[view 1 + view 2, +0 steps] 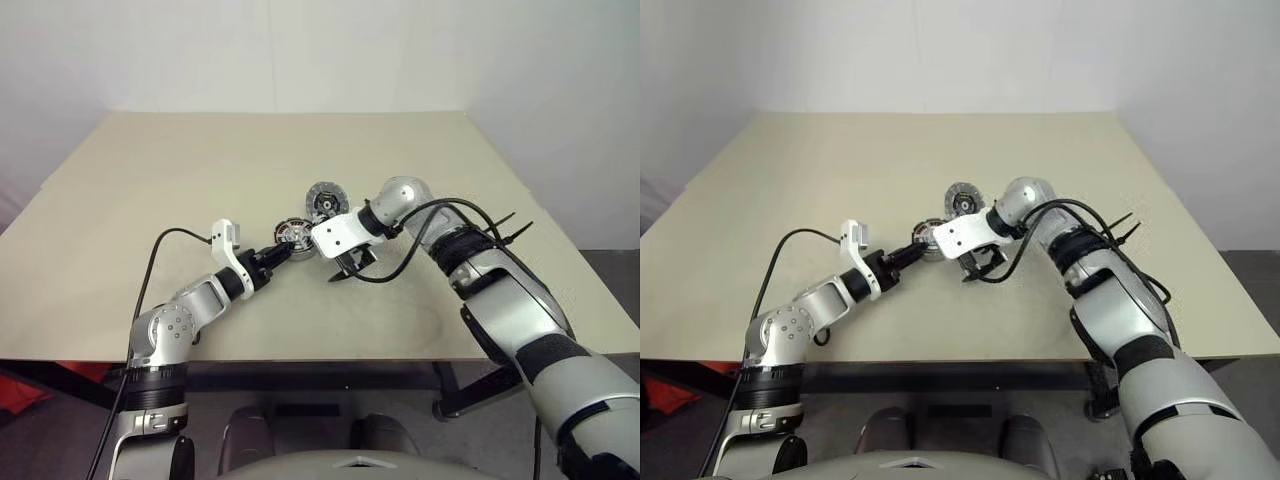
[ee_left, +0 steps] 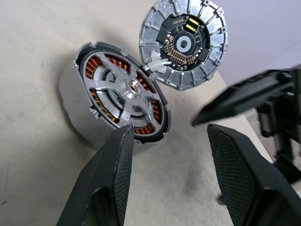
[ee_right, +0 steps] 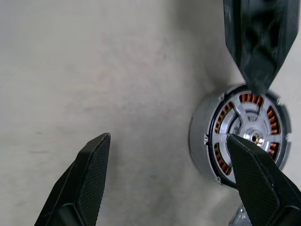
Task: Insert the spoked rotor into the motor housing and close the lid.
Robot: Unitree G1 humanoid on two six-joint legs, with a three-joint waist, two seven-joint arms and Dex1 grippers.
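The beige tabletop point(image 1: 150, 190) filled most of the head views, running back to a pale wall at the top of the frame. Both arms reached in from the bottom corners and met near the middle.

The right gripper point(image 1: 348, 270) hung just right of centre, pointing down at the tabletop, its fingers point(image 3: 84, 181) spread wide with nothing between them. In the right wrist view one of its fingertips overlapped the housing's edge; I could not tell if it touched.

The left gripper point(image 1: 277, 262) sat just left of centre, aimed toward the housing. Its fingers point(image 2: 110, 181) stood partly apart and held nothing, with bare tabletop between them. One fingertip lay right at the housing's near edge; contact was unclear.

The housing point(image 2: 80, 110) rested on the tabletop at the centre of the head views, between the two grippers, copper windings showing through from inside. The rotor point(image 2: 123, 96) was seated in it, silver spokes and hub over the windings, black rim at the housing's mouth.

The lid point(image 2: 183, 44) was swung open and stood joined to the housing's far edge, just above it in the head views, its inner face with dark cut-outs and small parts exposed.

A black cable point(image 1: 150, 265) looped over the tabletop from the left wrist.
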